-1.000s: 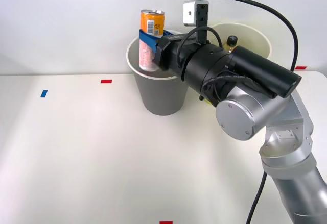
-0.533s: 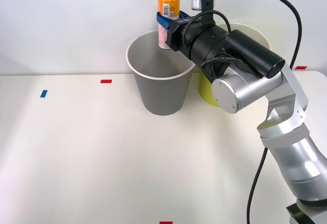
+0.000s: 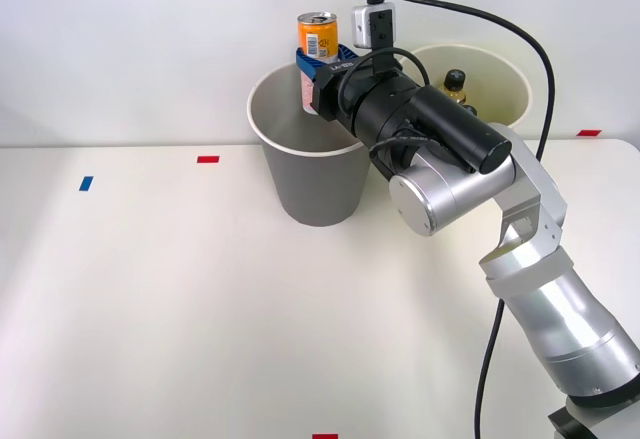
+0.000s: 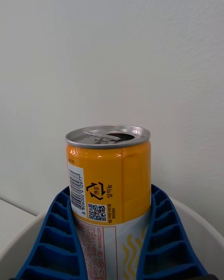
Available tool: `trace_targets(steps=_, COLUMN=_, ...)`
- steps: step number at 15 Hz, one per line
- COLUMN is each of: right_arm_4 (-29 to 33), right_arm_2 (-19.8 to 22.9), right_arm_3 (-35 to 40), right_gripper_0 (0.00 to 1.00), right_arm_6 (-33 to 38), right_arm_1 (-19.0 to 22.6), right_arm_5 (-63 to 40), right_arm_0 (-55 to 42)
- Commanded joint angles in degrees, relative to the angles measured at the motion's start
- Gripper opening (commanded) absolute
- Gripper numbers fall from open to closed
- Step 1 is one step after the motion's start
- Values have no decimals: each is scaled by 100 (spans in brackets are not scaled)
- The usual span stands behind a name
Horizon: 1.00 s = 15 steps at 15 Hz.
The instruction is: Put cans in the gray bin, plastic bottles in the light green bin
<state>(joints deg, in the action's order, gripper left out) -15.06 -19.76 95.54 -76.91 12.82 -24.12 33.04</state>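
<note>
My right gripper is shut on a slim can with an orange upper band and pale lower body, held upright over the far rim of the gray bin. In the right wrist view the can stands between my two blue ribbed fingers, with the bin's white rim curving below. To the right, behind my arm, the light green bin holds a black-capped plastic bottle with an amber body.
The white table spreads in front of the bins, with small red and blue tape marks. A pale wall stands right behind the bins. My arm reaches in from the right.
The can was raised out of the gray bin's mouth, then shifted slightly left and down. It stays in my grip. My arm has swung, uncovering more of the light green bin's inside.
</note>
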Motion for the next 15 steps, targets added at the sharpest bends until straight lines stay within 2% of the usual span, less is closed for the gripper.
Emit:
trace_targets(steps=1, right_arm_4=-23, right_arm_2=-2, right_arm_3=-9, right_gripper_0=58, right_arm_6=53, right_arm_1=10, right_arm_5=48, right_arm_0=1)
trace_targets(steps=2, right_arm_4=-41, right_arm_2=-2, right_arm_3=0, right_gripper_0=85, right_arm_6=53, right_arm_1=19, right_arm_5=48, right_arm_0=-8)
trace_targets(steps=3, right_arm_4=-58, right_arm_2=-28, right_arm_3=0, right_gripper_0=97, right_arm_6=53, right_arm_1=19, right_arm_5=92, right_arm_0=-8)
trace_targets(steps=5, right_arm_4=-76, right_arm_2=-72, right_arm_3=35, right_gripper_0=100, right_arm_6=71, right_arm_1=63, right_arm_5=144, right_arm_0=-8)
trace_targets(steps=8, right_arm_4=-129, right_arm_2=-169, right_arm_3=492, right_gripper_0=100, right_arm_6=97, right_arm_1=274, right_arm_5=144, right_arm_0=-210)
trace_targets(steps=10, right_arm_4=-129, right_arm_2=-195, right_arm_3=1054, right_gripper_0=100, right_arm_6=97, right_arm_1=493, right_arm_5=144, right_arm_0=-597)
trace_targets(steps=13, right_arm_4=320, right_arm_2=-186, right_arm_3=2197, right_gripper_0=100, right_arm_6=106, right_arm_1=985, right_arm_5=144, right_arm_0=-1555)
trace_targets(steps=15, right_arm_4=601, right_arm_2=-19, right_arm_3=3067, right_gripper_0=100, right_arm_6=203, right_arm_1=1311, right_arm_5=285, right_arm_0=-2477)
